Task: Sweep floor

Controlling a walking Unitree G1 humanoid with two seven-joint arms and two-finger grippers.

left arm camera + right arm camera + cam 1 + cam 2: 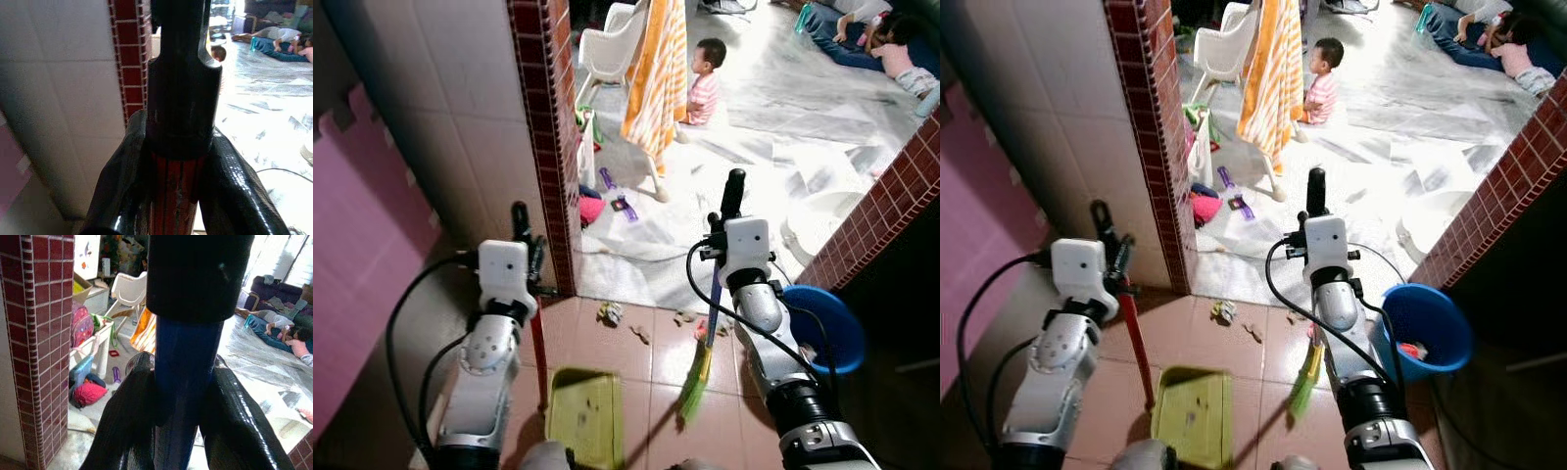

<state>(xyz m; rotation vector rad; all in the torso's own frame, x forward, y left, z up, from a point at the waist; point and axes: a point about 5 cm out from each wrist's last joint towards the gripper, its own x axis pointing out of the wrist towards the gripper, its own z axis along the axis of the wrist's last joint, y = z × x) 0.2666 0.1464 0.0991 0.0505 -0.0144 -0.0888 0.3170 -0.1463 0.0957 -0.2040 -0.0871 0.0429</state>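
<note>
Standing on the reddish tiled floor (pixel 626 362) at a doorway, the robot has both arms raised in front of it. Its right claw (pixel 183 396) is clamped around the blue handle of a broom (pixel 697 387), the black fingers (pixel 237 426) pressing on either side of the shaft just below its black end cap. The broom slants down toward the tiles, its green and yellow bristles resting on the floor just beside the robot's right arm.

Its left claw (pixel 178 166) is closed on the red handle of a dustpan (pixel 576 411), gripped just under the black top piece. That handle runs down to the yellow-green pan, which lies flat on the tiles between the two arms, near the bristles.

A few scraps of litter (pixel 610 313) lie on the tiles close to the threshold, ahead of the pan and broom. A blue bucket (pixel 1425 328) sits to the robot's right, against a brick wall (pixel 891 211). A red brick pillar (pixel 546 127) edges the doorway on the left.

Beyond it, in a bright room, a small child (pixel 703 83) sits near a white chair (pixel 612 44) draped with an orange striped towel (pixel 658 78), and people (pixel 876 39) lie on the floor farther back.
</note>
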